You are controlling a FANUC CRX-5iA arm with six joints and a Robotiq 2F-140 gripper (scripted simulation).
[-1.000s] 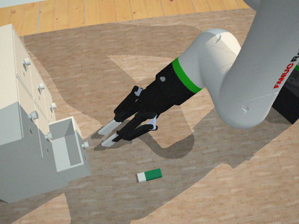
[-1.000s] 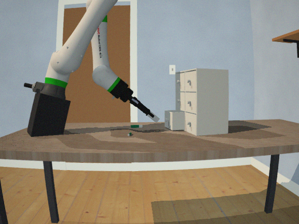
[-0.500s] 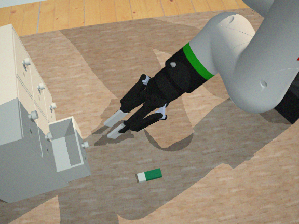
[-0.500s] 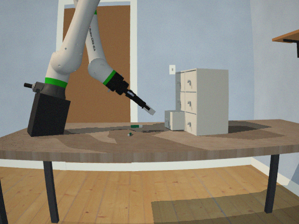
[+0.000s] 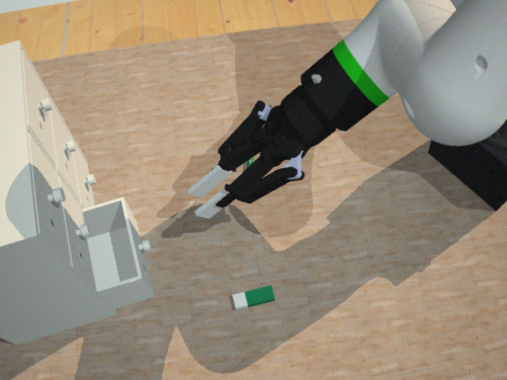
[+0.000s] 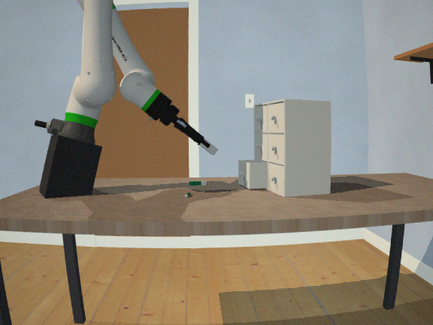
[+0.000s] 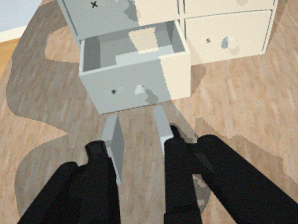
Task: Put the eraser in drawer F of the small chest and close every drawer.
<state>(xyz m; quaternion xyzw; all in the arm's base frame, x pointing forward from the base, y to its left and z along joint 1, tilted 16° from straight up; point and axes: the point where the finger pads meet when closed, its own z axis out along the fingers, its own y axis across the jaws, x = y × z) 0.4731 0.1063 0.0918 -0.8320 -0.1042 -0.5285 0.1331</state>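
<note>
Nearest me runs the long front edge of the counter [image 5: 374, 334] [image 6: 301, 224] [image 7: 240, 110], with the black base [image 6: 71, 169] of the robot toward its left end. Back from that edge sits a small green-and-white item [image 5: 250, 162] [image 6: 188, 195], too small for me to name. The eraser [image 5: 253, 297] [image 6: 198, 183], green with a white end, lies flat farther back, closer to the far edge. Toward the right-hand corners stands the pale chest [image 5: 53, 286] [image 6: 308, 147] [image 7: 200, 30], upright, its bottom drawer [image 5: 128, 295] [image 6: 256, 174] [image 7: 120, 102] on the far-edge side pulled out; I can't make out its letter. Above the counter, the arm [image 5: 444, 97] [image 6: 98, 56] slants down toward that drawer, and its jaws [image 5: 199, 204] [image 6: 214, 151] are slightly spread, a narrow gap between them, pinching nothing

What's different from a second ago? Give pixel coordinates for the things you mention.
The gripper [image 5: 198, 204] [image 6: 215, 151] [image 7: 138, 125] has backed away from the open drawer [image 5: 125, 295] [image 6: 257, 175] [image 7: 175, 80] and risen, its fingers apart with nothing between them. Nothing was grasped or released. The drawer, chest [image 5: 48, 281] [image 6: 308, 150] [image 7: 225, 30] and eraser [image 5: 260, 296] [image 6: 195, 183] look unmoved.
</note>
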